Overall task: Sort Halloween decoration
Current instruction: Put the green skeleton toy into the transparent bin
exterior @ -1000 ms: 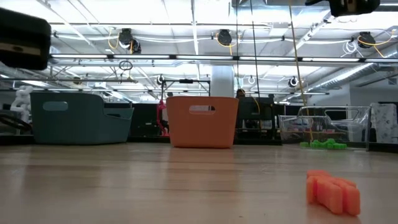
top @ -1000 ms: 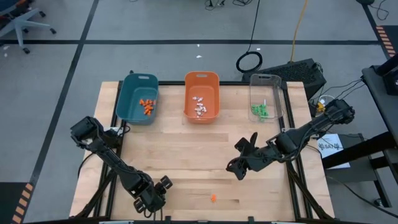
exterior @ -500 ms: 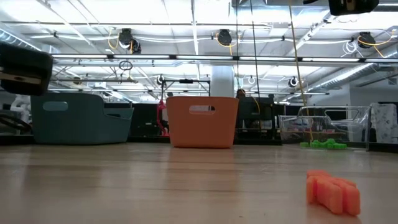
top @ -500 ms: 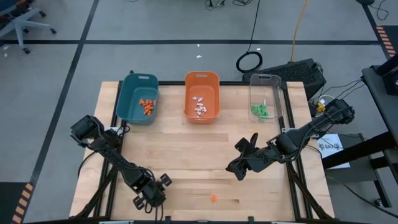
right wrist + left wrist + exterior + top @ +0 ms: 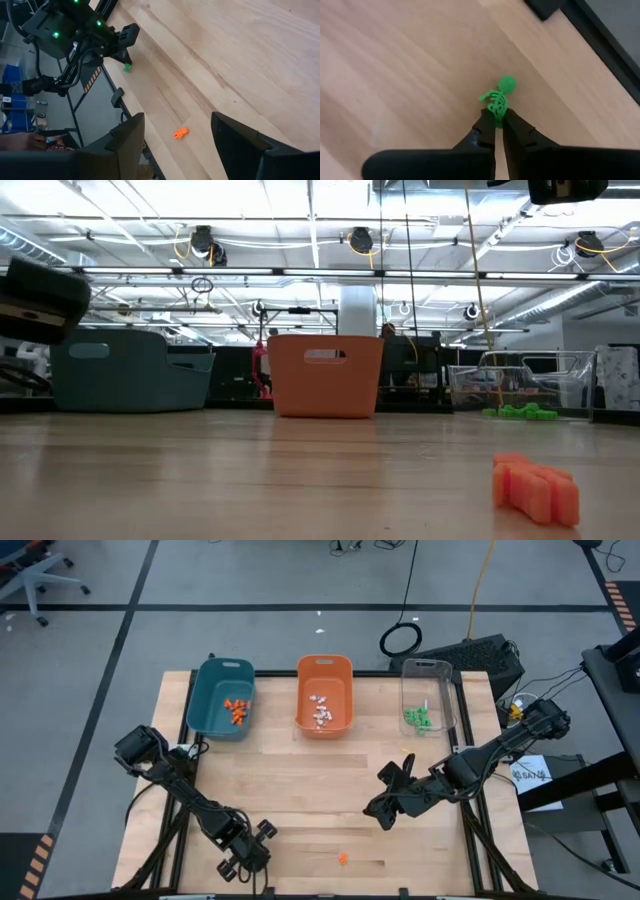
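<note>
I have the left gripper [image 5: 499, 121] pinched shut on the green skeleton trinket [image 5: 498, 99] low over the table [image 5: 300, 790], an orange trinket [image 5: 343, 858] lying well off to its side, and beyond that the right gripper [image 5: 385, 798] hanging open, holding nothing.

Three bins are set in a row along the far edge of the table [image 5: 300, 790]: one bin [image 5: 220, 698] at 11 o'clock, a second bin [image 5: 324, 695] at 12 o'clock, a third bin [image 5: 430, 695] at 1 o'clock, each containing trinkets. A lone trinket [image 5: 343, 858] is found on the boards at 6 o'clock. The left gripper [image 5: 262, 838] is positioned at 7 o'clock, near the front edge, with a skeleton trinket [image 5: 497, 100] pinched between its fingertips. The right gripper [image 5: 390, 795] is located at 4 o'clock of centre.
</note>
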Robot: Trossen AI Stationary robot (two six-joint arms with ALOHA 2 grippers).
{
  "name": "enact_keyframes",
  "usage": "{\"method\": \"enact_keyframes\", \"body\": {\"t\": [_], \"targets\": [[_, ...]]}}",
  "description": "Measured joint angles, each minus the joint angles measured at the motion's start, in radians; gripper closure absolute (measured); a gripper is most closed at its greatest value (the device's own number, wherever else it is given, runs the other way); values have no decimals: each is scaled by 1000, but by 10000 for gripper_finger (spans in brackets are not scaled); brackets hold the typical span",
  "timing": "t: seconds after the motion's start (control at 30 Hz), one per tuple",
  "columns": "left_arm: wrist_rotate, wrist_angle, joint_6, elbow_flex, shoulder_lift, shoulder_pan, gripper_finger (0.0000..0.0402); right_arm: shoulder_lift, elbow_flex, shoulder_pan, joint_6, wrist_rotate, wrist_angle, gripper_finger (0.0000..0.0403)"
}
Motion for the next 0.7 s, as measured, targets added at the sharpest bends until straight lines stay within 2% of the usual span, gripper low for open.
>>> {"method": "enact_keyframes", "body": {"t": [0.37,0.57,0.7], "targets": [[-43,-13,-141,0,-151,70,399,0,0,0,-47,1,52,188],[-66,-5,-226,0,-298,136,399,-1,0,-7,-270,1,196,188],[-66,6,-256,2,-388,181,400,-1,0,-32,-366,0,198,188]]}}
